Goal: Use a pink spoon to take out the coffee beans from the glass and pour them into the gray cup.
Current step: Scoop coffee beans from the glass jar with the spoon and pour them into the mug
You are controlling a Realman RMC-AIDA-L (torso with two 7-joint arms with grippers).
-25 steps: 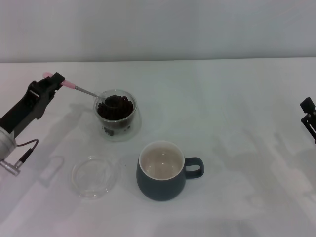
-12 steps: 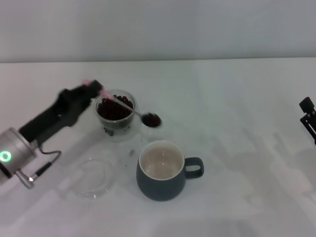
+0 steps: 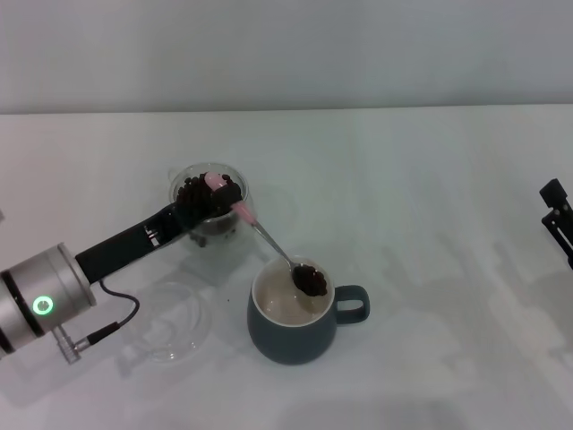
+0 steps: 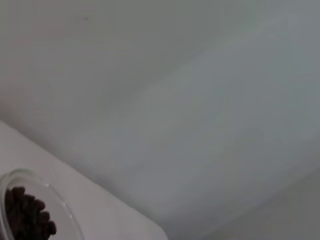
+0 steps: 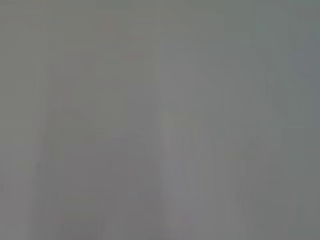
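1. My left gripper (image 3: 218,190) is closed tight on the pink handle of the pink spoon (image 3: 269,240). It is up above the glass (image 3: 211,208).
2. The spoon slants down from my gripper to the gray cup (image 3: 295,315). Its shiny bowl is right over the white inside of the cup, near the side with the handle.
3. A little heap of coffee beans (image 3: 311,279) sits in the spoon bowl.
4. The glass stands on the white bench (image 3: 412,179), behind the gray cup and a bit to the left. It has more dark beans in it. In my left wrist view I see the rim of the glass at the edge, with beans inside.
5. A flat clear dish (image 3: 170,321) lies on the bench to the left of the gray cup, not touching it.
6. My right gripper (image 3: 557,215) is far off at the right edge of the bench. I cannot tell if it is wide or narrow.
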